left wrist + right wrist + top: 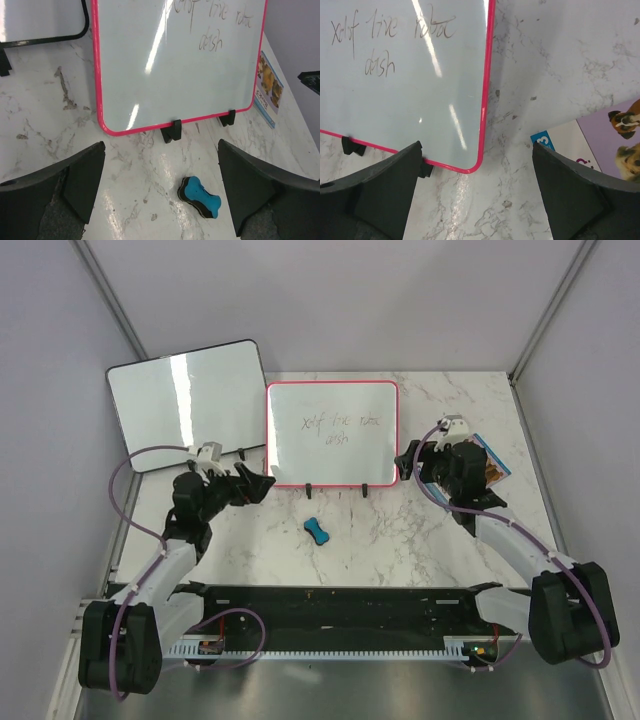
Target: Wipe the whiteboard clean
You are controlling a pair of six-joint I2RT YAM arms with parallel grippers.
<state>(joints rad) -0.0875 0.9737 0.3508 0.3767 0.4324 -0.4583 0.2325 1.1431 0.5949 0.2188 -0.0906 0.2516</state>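
Left gripper [258,485]: jaws spread wide, holding nothing, at 7 o'clock of the whiteboard [332,435]. Right gripper [412,465]: also wide, also empty, at 4 o'clock of the same board, near its lower right corner. Whiteboard stands propped on black feet at mid-table, toward the 12 o'clock edge of the marble table [400,540], with grey handwriting across its upper half. Blue eraser [317,531] lies at 6 o'clock of it, apart from both grippers. Black-framed board [185,405] at 9 o'clock; dog-picture leaflet [495,465] at 3 o'clock.
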